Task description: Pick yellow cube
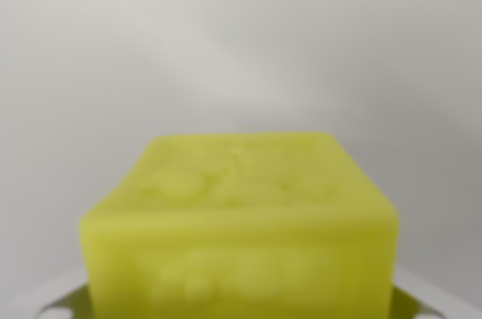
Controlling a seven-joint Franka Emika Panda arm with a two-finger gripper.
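The yellow cube (239, 214) fills the lower middle of the wrist view, very close and blurred, with faint raised shapes on its top and front faces. Pale grey parts of my gripper (241, 305) show only at the bottom corners. One finger (64, 298) lies against the cube's side at the wrist view's left, and the other finger (431, 296) lies against its side at the right. No gap shows between fingers and cube, so the gripper looks shut on it. The cube's underside and the fingertips are cut off by the frame's lower edge.
Behind the cube there is only a blurred, plain white-grey surface (241, 41) with soft shadows. No other object or edge shows.
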